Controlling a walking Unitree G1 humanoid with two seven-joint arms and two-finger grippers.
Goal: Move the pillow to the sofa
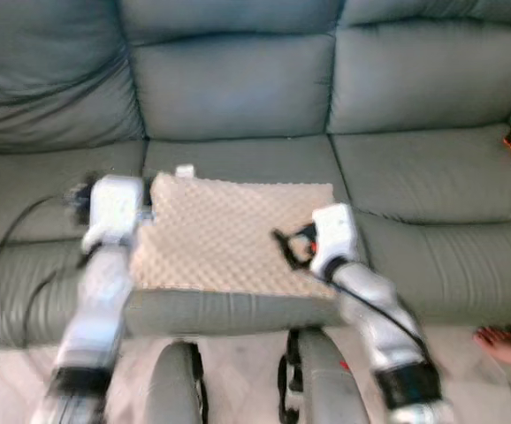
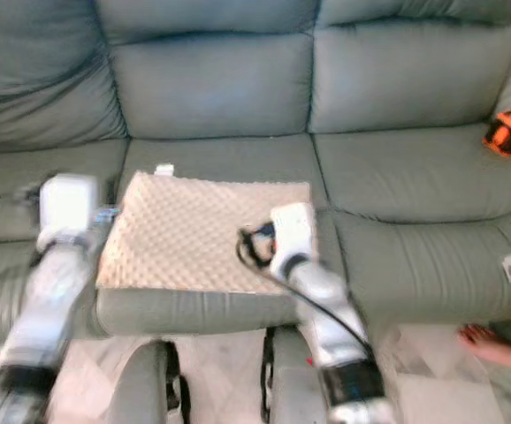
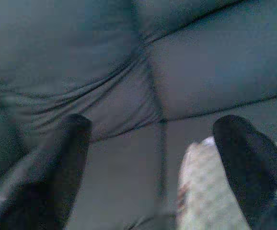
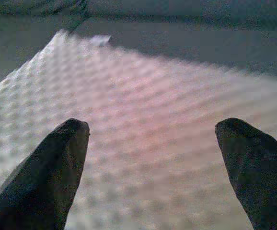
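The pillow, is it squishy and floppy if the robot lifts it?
Probably soft: the pillow lies flat on the sofa and has a bumpy fabric cover. It would likely sag if lifted by one edge. Being flat, it should not roll.

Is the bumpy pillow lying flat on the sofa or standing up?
Lying flat. The pillow rests spread out on the sofa middle seat cushion, bumpy face up.

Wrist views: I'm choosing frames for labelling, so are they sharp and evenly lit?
Left wrist view: dim, soft; sofa folds readable. Right wrist view: brighter, pillow bumps smeared, pinkish glare mid-frame. Eye views: both arms motion-blurred.
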